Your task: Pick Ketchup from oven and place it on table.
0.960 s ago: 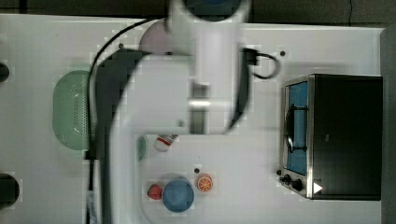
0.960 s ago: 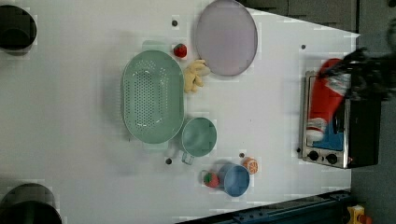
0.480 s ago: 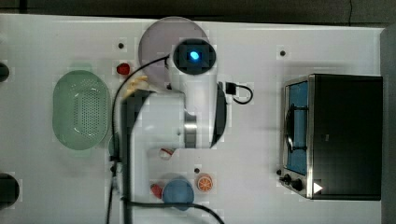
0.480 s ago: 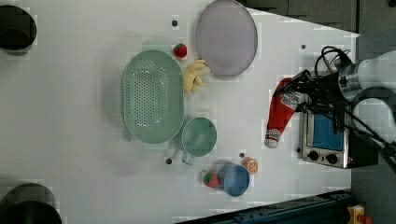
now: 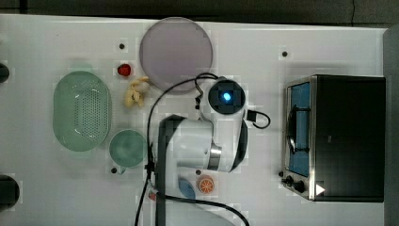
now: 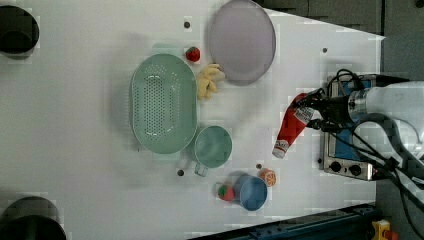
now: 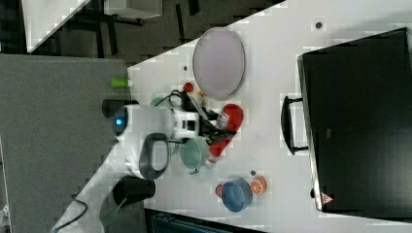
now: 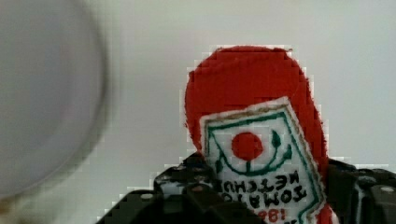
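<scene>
The Ketchup (image 6: 291, 125) is a slim red bottle with a white cap and a white-and-red label. It hangs tilted over the white table (image 6: 75, 150), cap end lower, just off the oven's (image 6: 345, 150) front. My gripper (image 6: 306, 114) is shut on its labelled body. In the right view the Ketchup (image 7: 228, 125) sits in the gripper (image 7: 217, 127) between the lilac plate and the green cup. Up close in the wrist view, the Ketchup (image 8: 252, 116) shows its label, with a dark finger (image 8: 182, 184) at its side. In the top view the arm (image 5: 207, 141) covers the bottle, left of the oven (image 5: 348, 136).
A lilac plate (image 5: 176, 52), a green colander (image 5: 82, 110), a green cup (image 5: 127, 148), a yellow toy (image 5: 136, 92) and a strawberry (image 5: 124, 69) lie on the top view's left half. A blue bowl (image 6: 252, 192), an orange slice (image 6: 268, 176) and another strawberry (image 6: 225, 191) sit near the front edge.
The arm has lowered the Ketchup toward the table and moved it a little toward the front edge. The grip has stayed on the bottle.
</scene>
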Motion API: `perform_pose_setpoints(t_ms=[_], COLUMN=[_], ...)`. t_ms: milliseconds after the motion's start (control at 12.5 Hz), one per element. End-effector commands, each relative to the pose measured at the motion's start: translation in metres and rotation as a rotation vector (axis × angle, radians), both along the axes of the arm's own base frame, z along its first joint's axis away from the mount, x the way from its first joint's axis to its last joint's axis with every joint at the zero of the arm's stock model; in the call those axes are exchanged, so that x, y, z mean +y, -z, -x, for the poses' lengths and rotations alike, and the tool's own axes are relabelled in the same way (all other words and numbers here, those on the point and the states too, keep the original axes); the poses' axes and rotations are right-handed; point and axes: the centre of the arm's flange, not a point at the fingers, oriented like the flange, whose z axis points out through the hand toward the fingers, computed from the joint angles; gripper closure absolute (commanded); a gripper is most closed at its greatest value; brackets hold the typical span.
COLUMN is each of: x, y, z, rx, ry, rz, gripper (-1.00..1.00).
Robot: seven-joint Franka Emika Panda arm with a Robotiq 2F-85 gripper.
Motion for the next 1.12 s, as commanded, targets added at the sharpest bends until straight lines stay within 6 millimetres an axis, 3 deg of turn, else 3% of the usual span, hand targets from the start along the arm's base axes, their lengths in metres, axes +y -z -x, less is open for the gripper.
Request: perform_pose_setpoints(t_ms=[80,240,320,480,720,1120], x=[0.000,0.000,0.001,0.004,0.007,0.006], y=[0.021,0.035,0.032,0.004,-0.075,-0.218], z=[-0.001,-0.001,-0.005,-0.015,-0.029,-0.029], rx=[-0.014,-0.008,-0.020,-0.072,-0.180,-0.238], ry=[0.018,0.019,0.025,0.030,0.026,0.015], rz=[0.025,0.032,0.032,0.026,0.002,-0.043], gripper=[-0.34,-0.75,-1.00,-1.00,-1.00,-1.00])
